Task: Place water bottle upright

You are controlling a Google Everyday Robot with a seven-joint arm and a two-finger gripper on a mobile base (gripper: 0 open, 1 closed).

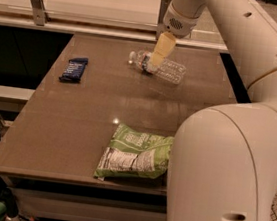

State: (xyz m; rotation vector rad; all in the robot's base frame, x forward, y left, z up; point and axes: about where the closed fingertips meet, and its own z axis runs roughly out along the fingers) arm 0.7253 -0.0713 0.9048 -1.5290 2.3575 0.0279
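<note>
The water bottle [169, 72] is clear ribbed plastic with a white cap. It lies on its side at the back of the brown table [83, 111], with the cap pointing left. My gripper [159, 55] hangs down from the arm at the top of the camera view. It is right over the bottle's label end, near the neck, and covers part of it. I cannot tell whether it touches the bottle.
A green chip bag [135, 155] lies near the table's front edge. A dark blue snack bar [74, 69] lies at the back left. My large white arm [222, 168] fills the right side. A railing [88, 23] runs behind the table.
</note>
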